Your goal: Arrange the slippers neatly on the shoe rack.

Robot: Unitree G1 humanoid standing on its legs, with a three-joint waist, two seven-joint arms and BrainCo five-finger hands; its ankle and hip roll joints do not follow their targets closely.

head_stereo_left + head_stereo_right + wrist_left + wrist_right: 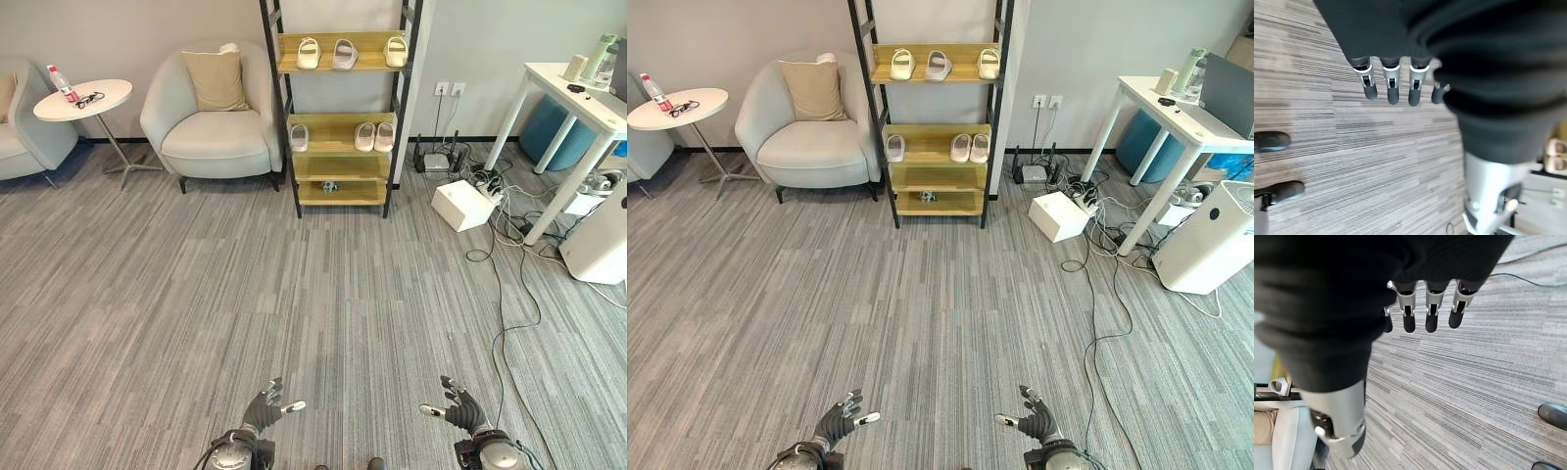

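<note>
Both hands empty: left hand (266,409) and right hand (458,407) hang low over grey striped carpet floor (294,294), fingers loosely spread and straight, holding nothing; wrist views agree, w/ fingers (1392,88) of left and fingers (1431,316) of right extended over bare carpet. Task's things sit well apart from hands, on black-framed wooden shoe rack (338,117) against far wall: three pale slippers on top shelf (338,67) — cream slipper (308,53) at shelf's left end, greyish slipper (344,53) mid, cream slipper (395,51) at right end — and three on middle shelf (338,145), single slipper (299,137) toward left edge, touching pair (374,136) toward right edge. Small dark object (329,186) on bottom shelf, can't tell what. Light grey armchair (211,117) just left of rack. Judgement: slippers look like light foam/rubber, soft, flexible, not fragile, prob. smooth; best taken by pinching across strap or gripping sole's sides mid-length so they don't fold. Spacing looks uneven, so nudging w/ flat fingers may suffice.
</note>
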